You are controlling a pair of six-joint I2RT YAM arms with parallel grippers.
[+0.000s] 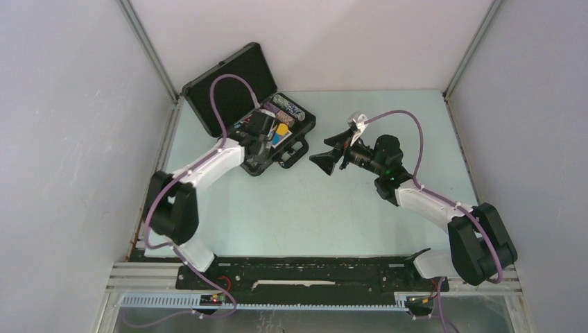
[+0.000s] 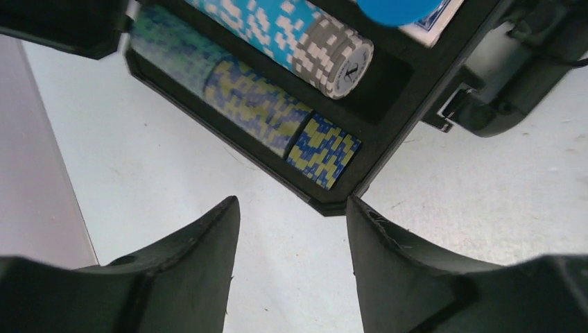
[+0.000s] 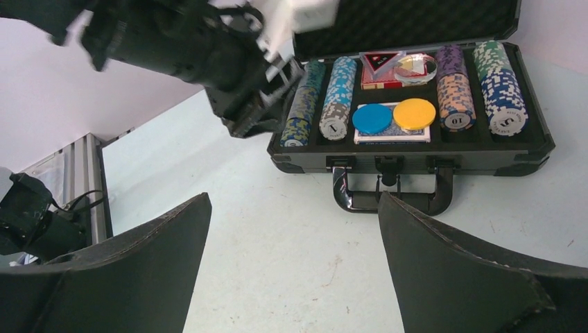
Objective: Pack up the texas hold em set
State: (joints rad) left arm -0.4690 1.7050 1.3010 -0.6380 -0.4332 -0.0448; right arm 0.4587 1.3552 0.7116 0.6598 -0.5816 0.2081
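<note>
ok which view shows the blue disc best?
Right wrist. There the blue disc shows whole and unblocked, lying on the deck beside the yellow disc. The left wrist view catches only its lower edge, cut off at the top of the picture. The top view shows it as a tiny blue speck inside the case.

Chip rows end faces — 1, 10, 5.

From above, the left gripper hides the left chip rows of the briefcase; in the left wrist view the blue disc and card deck run off the top edge.
</note>
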